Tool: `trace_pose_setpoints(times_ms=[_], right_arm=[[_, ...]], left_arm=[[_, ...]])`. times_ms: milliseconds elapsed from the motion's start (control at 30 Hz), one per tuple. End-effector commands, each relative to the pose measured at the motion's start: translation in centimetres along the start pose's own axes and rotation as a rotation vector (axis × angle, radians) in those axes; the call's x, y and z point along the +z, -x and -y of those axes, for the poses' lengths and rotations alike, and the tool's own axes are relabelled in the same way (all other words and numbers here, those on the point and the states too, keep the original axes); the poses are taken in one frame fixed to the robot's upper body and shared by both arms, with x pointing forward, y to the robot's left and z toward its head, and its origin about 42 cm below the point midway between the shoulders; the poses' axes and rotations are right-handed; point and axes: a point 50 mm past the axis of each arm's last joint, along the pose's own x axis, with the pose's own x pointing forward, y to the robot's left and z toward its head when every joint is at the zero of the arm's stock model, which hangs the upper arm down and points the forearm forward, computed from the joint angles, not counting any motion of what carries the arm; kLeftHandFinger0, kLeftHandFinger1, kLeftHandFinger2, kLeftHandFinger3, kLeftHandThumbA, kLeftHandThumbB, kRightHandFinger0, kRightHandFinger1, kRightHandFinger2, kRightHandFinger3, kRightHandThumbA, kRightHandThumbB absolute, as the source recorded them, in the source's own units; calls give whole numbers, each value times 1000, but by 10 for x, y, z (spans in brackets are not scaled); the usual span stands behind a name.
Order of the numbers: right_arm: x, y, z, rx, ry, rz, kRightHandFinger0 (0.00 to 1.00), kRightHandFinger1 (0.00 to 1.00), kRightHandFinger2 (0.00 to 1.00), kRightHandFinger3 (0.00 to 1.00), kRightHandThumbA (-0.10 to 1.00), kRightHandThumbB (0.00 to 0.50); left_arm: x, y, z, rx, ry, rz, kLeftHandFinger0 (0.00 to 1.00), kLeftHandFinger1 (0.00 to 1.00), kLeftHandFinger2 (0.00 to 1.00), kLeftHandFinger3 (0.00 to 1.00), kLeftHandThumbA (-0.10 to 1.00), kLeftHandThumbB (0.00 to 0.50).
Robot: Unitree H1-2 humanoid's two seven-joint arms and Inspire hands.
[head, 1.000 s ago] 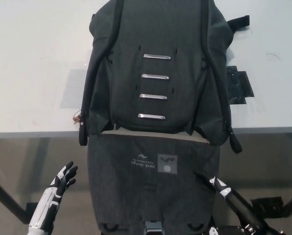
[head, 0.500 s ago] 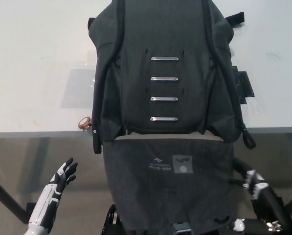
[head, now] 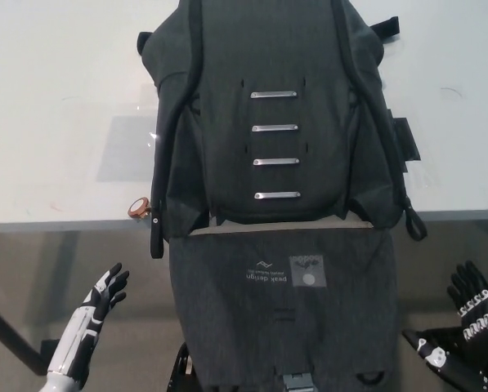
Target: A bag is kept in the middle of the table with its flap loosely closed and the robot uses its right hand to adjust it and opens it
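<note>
The black right hand [head: 475, 304] now sits at the lower right of the frame, clear of the bag [head: 276, 122]; 0.5 s ago it was just beside the hanging flap [head: 283, 310], and 1 s ago it was reaching in over the flap's right side. Over that second the flap, which hung skewed toward the lower left, has come to hang straighter, filling the lower middle of the frame off the table [head: 55, 106] edge with its logo patch [head: 306, 269] showing, and a small copper-coloured ring [head: 138, 209] lies at the table edge left of the bag. Part of this shift may be camera movement. By the look of it the flap is already folded open, so the task seems close to done and the hand is withdrawing. The right hand points upward with its fingers [head: 467, 282] spread, gripping nothing. The white left hand [head: 105, 296] rests at the lower left, fingers apart, touching nothing. The bag lies in the upper middle of the frame, 4 metal bars [head: 275, 144] facing up.
</note>
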Motion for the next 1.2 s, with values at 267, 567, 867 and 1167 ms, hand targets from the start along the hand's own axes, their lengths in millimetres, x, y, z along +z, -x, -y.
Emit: trace_pose_setpoints(times_ms=[267, 567, 867, 1167], right_arm=[[-1, 2, -21, 82, -80, 13, 1000, 1000, 1000, 1000, 1000, 278], [-6, -4, -21, 150, -35, -33, 1000, 1000, 1000, 1000, 1000, 305], [-7, -10, -19, 190, -11, -44, 1000, 1000, 1000, 1000, 1000, 307], [-10, -8, -19, 191, -19, -65, 1000, 1000, 1000, 1000, 1000, 323]], left_arm=[[4, -6, -7, 8, -3, 33, 1000, 1000, 1000, 1000, 1000, 500], [3, -5, -8, 26, 19, 37, 1000, 1000, 1000, 1000, 1000, 500], [3, -6, -9, 34, 11, 36, 1000, 1000, 1000, 1000, 1000, 500], [0, 1, -11, 51, 24, 17, 1000, 1000, 1000, 1000, 1000, 500]])
